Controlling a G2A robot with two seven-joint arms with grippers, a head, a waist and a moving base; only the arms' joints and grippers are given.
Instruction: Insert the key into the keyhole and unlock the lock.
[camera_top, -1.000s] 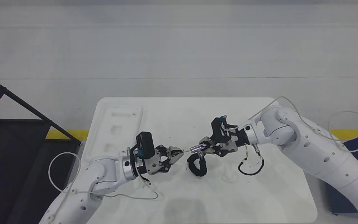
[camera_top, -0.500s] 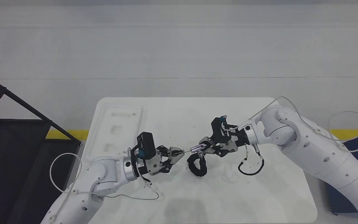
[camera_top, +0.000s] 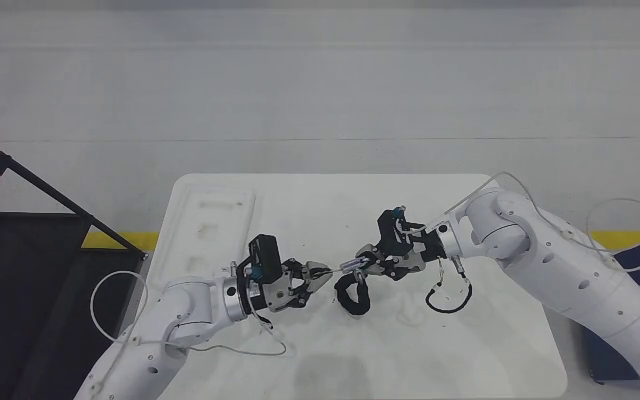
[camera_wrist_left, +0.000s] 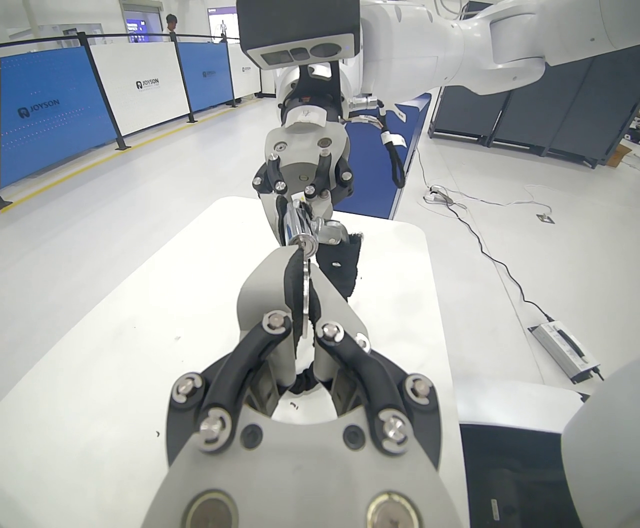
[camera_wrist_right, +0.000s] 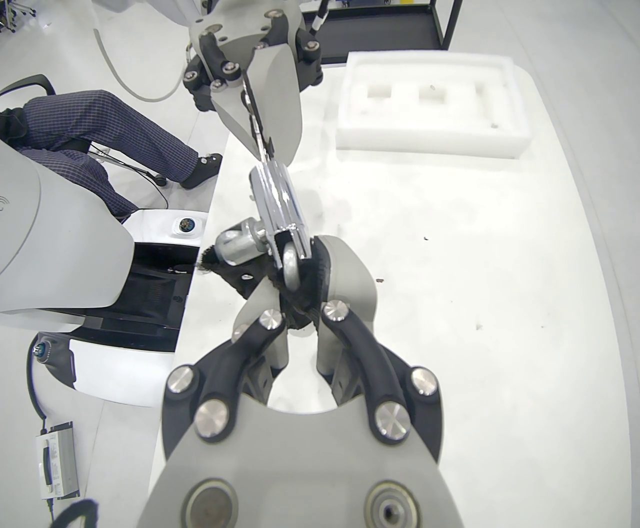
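A chrome padlock (camera_wrist_right: 275, 200) is held above the table's middle by my right gripper (camera_wrist_right: 305, 270), which is shut on its shackle end. A black strap (camera_top: 350, 292) hangs from the lock above the table. My left gripper (camera_wrist_left: 302, 270) is shut on a flat silver key (camera_wrist_left: 304, 295). The key points straight at the lock's round end face (camera_wrist_left: 302, 242) and its tip meets the keyhole; how deep it sits I cannot tell. In the top view the left gripper (camera_top: 312, 273) and right gripper (camera_top: 368, 265) face each other, with the lock (camera_top: 350, 266) between them.
A white foam tray (camera_top: 215, 215) with cut-out pockets lies at the table's far left corner. A black cable loop (camera_top: 450, 296) hangs under the right wrist. The white table (camera_top: 480, 340) has bare surface in front of and to the right of the grippers.
My left gripper has crept slightly toward the lock with the key. The right arm and lock have stayed put.
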